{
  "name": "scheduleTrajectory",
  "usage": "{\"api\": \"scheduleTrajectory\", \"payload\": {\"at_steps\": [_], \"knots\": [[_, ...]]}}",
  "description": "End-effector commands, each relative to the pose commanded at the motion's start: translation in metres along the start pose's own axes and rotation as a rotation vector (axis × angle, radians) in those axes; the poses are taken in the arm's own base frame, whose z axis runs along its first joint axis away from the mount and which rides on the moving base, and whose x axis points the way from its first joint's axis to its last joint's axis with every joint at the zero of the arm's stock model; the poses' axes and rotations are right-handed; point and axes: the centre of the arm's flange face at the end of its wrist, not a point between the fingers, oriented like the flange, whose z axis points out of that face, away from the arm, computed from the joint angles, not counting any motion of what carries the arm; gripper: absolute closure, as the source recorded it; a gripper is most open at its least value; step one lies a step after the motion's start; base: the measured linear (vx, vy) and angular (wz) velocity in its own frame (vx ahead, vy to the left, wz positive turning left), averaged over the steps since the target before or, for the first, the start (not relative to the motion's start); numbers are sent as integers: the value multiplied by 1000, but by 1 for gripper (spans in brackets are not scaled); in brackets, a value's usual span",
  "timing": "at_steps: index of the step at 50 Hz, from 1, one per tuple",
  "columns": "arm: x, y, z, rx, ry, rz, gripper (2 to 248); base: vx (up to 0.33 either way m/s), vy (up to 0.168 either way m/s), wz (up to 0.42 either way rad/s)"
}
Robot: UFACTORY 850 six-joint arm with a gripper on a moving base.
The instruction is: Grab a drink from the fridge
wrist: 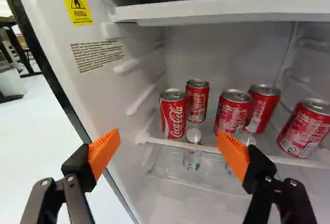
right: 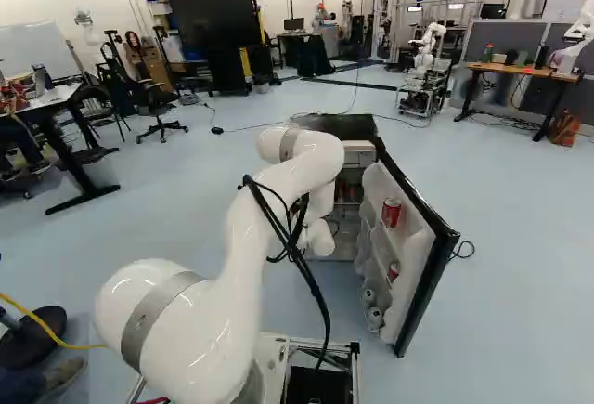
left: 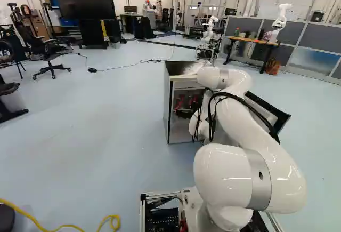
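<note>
Red drink cans [wrist: 172, 113] stand on a shelf [wrist: 206, 148] inside the fridge [wrist: 149, 54]. Facing the fridge opening, the claw [wrist: 168, 134] is open, presumably to straddle one can. The fridge door [right: 427, 274] is swung wide, which, from where I stand, likely gives the arm [right: 243, 265] clearance

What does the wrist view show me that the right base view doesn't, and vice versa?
Only the wrist view shows the open gripper, the yellow warning label and the clear bottles below the shelf.

Only the right base view shows the fridge door, swung open with red door cans, and the arm.

Both show the fridge interior and the floor; its shelf cans are distinct only in the wrist view.
</note>
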Motion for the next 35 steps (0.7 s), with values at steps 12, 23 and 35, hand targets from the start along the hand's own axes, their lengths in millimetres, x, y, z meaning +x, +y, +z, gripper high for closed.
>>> {"api": "scheduleTrajectory", "payload": {"at_steps": [12, 23, 35], "knots": [[0, 0, 0, 0, 0, -8, 3, 0, 0, 0], [-1, 1, 3, 1, 5, -11, 3, 0, 0, 0], [-1, 3, 8, 2, 14, -17, 3, 0, 0, 0]]}}
